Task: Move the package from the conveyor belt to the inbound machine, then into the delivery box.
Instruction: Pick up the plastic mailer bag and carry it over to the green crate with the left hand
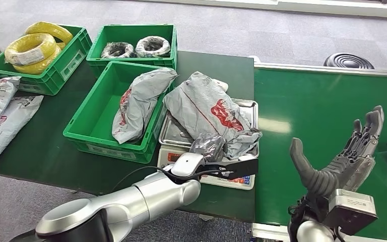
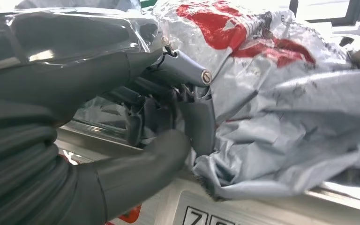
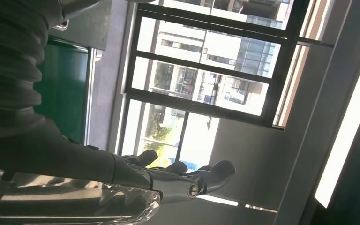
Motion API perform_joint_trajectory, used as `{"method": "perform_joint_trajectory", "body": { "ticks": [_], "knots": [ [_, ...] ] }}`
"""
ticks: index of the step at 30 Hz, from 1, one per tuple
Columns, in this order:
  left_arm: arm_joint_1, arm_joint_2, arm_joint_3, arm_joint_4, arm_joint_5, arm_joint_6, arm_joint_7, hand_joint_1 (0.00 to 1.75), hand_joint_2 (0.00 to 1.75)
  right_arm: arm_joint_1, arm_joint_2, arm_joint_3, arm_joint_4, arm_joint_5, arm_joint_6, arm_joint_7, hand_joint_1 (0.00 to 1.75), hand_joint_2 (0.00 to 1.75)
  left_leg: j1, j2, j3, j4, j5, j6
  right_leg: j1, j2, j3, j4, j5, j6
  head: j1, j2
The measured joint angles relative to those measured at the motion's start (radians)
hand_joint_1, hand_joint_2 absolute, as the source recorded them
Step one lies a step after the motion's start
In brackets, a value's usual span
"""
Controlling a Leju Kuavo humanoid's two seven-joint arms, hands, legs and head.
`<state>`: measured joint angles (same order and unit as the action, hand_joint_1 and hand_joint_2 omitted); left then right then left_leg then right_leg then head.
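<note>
Grey crumpled package (image 1: pixel 206 108) with red print, left hand (image 1: pixel 207 147) gripping its edge, right hand (image 1: pixel 343 159) spread

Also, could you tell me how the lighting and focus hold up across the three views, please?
Head view: even light, sharp, with a pale glare patch on the green conveyor belt. Left wrist view: the left hand is dark and soft up close, while the grey package it grips on the scale is bright. Right wrist view: backlit by bright windows, leaving the open right hand in shadow.
</note>
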<state>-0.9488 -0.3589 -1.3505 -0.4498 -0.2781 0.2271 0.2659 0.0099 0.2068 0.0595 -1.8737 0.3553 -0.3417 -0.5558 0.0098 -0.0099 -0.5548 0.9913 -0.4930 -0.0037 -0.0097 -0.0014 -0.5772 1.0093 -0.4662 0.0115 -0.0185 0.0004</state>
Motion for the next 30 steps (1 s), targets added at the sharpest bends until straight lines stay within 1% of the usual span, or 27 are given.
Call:
{"method": "perform_joint_trajectory", "body": {
  "ticks": [5, 9, 20, 21, 23, 25, 27, 28, 30],
  "knots": [
    [-0.013, 0.0, 0.037, 0.008, 0.035, 0.015, -0.03, 1.75, 1.75, -0.012, 0.0, 0.0, 0.012, 0.005, 0.006, 0.007, 0.0, 1.75, 0.0, 0.0, 0.0, 0.0, 0.0, 0.0, 0.0, 0.0, 0.0, 0.0, 0.0, 0.0, 0.0, 0.0],
    [-0.019, 0.0, 0.056, 0.011, 0.047, 0.018, -0.037, 1.74, 1.75, -0.019, 0.004, -0.001, 0.02, 0.007, 0.012, 0.01, 0.0, 1.75, 0.0, 0.0, 0.0, 0.0, 0.0, 0.0, 0.0, 0.0, 0.0, 0.0, 0.0, 0.0, 0.0, 0.0],
    [-0.026, 0.0, 0.074, 0.021, 0.054, 0.029, -0.042, 1.73, 1.75, -0.042, 0.005, -0.003, 0.037, 0.008, 0.024, 0.016, 0.0, 1.75, 0.0, 0.0, 0.0, 0.0, 0.0, 0.0, 0.0, 0.0, 0.0, 0.0, 0.0, 0.0, 0.0, 0.0],
    [-0.026, 0.0, 0.075, 0.023, 0.055, 0.032, -0.044, 1.71, 1.75, -0.044, 0.005, -0.003, 0.038, 0.008, 0.024, 0.016, 0.0, 1.75, 0.0, 0.0, 0.0, 0.0, 0.0, 0.0, 0.0, 0.0, 0.0, 0.0, 0.0, 0.0, 0.0, 0.0],
    [-0.027, 0.0, 0.078, 0.024, 0.061, 0.052, -0.054, 1.53, 1.75, -0.048, 0.005, -0.004, 0.041, 0.009, 0.023, 0.017, 0.0, 1.75, 0.0, 0.0, 0.0, 0.0, 0.0, 0.0, 0.0, 0.0, 0.0, 0.0, 0.0, 0.0, 0.0, 0.0],
    [-0.028, 0.0, 0.09, 0.025, 0.074, 0.1, -0.079, 0.72, 1.75, -0.049, 0.005, -0.005, 0.042, 0.009, 0.023, 0.018, 0.0, 1.75, 0.0, 0.0, 0.0, 0.0, 0.0, 0.0, 0.0, 0.0, 0.0, 0.0, 0.0, 0.0, 0.0, 0.0],
    [-0.031, 0.0, 0.106, 0.025, 0.086, 0.163, -0.112, 0.03, 1.75, -0.05, 0.006, -0.006, 0.043, 0.01, 0.024, 0.02, 0.0, 1.75, 0.0, 0.0, 0.0, 0.0, 0.0, 0.0, 0.0, 0.0, 0.0, 0.0, 0.0, 0.0, 0.0, 0.0],
    [-0.032, 0.0, 0.115, 0.025, 0.091, 0.19, -0.128, 0.0, 1.75, -0.05, 0.007, -0.006, 0.043, 0.01, 0.025, 0.021, 0.0, 1.75, 0.0, 0.0, 0.0, 0.0, 0.0, 0.0, 0.0, 0.0, 0.0, 0.0, 0.0, 0.0, 0.0, 0.0],
    [-0.034, 0.0, 0.132, 0.023, 0.097, 0.241, -0.157, 0.0, 1.75, -0.052, 0.008, -0.006, 0.044, 0.012, 0.026, 0.024, 0.0, 1.75, 0.0, 0.0, 0.0, 0.0, 0.0, 0.0, 0.0, 0.0, 0.0, 0.0, 0.0, 0.0, 0.0, 0.0]
  ]
}}
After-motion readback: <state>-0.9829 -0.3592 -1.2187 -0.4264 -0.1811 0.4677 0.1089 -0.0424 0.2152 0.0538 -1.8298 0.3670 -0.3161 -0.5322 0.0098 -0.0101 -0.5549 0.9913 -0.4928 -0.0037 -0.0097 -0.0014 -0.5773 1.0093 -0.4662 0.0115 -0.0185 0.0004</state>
